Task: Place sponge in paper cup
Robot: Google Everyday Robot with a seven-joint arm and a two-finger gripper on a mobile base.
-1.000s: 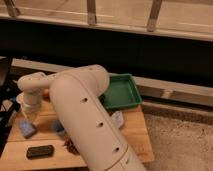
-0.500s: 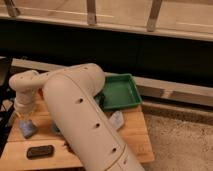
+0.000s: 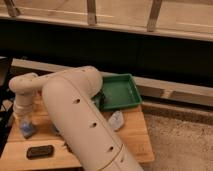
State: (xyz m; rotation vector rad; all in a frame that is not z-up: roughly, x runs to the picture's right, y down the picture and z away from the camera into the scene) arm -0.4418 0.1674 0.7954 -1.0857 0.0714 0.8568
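Observation:
A blue sponge (image 3: pixel 27 131) lies on the left part of the wooden table (image 3: pixel 135 137). My gripper (image 3: pixel 25 122) hangs from the white wrist (image 3: pixel 22 97) at a slant down onto the sponge and is right at it. The big white arm link (image 3: pixel 85 125) fills the middle of the view and hides part of the table. I cannot make out a paper cup for sure; a pale shape (image 3: pixel 6 106) at the table's left edge, beside the wrist, may be it.
A green tray (image 3: pixel 119 92) sits at the table's back right. A pale crumpled packet (image 3: pixel 116 120) lies in front of it. A flat black object (image 3: pixel 40 151) lies near the front left edge. A dark wall and railing run behind.
The large arm link has swung further left and toward the camera. The gripper has stayed over the blue sponge at about the same spot.

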